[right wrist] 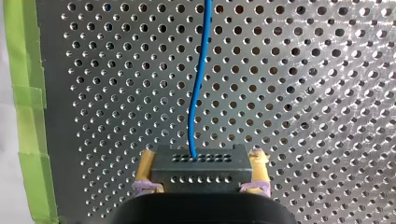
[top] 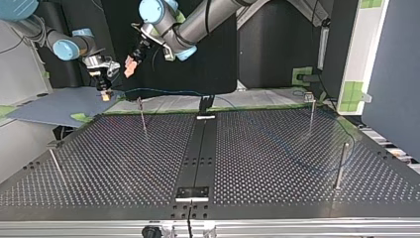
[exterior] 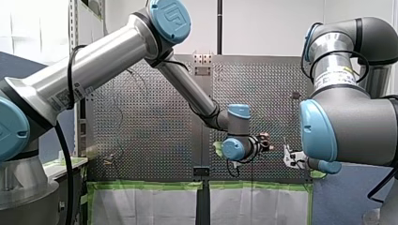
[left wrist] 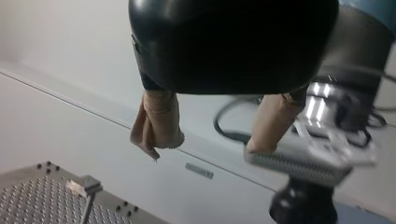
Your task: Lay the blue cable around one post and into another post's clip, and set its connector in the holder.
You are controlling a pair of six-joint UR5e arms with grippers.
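Where the arms meet in the front view, the left hand is seen near the right hand, the two apart. The blue cable cannot be made out there. Labels on both arms are too small to be read.

In the top view, the connector is gripped at the tip of the right hand, above the far edge of the table at the view's left. The blue cable is led from the connector along that far edge, then in a wide loop over the table toward the view's right, near a post. The left hand hangs higher, just beside the right hand, with nothing held.

In the left wrist view, the left hand's beige-padded fingers are spread wide, with nothing between them. The right hand lies ahead, beside one finger.

In the right wrist view, the yellow pads are closed on both sides of the connector, a black block with two rows of small holes. The thin blue cable leaves the upper row and runs ahead over the perforated table, bending slightly.
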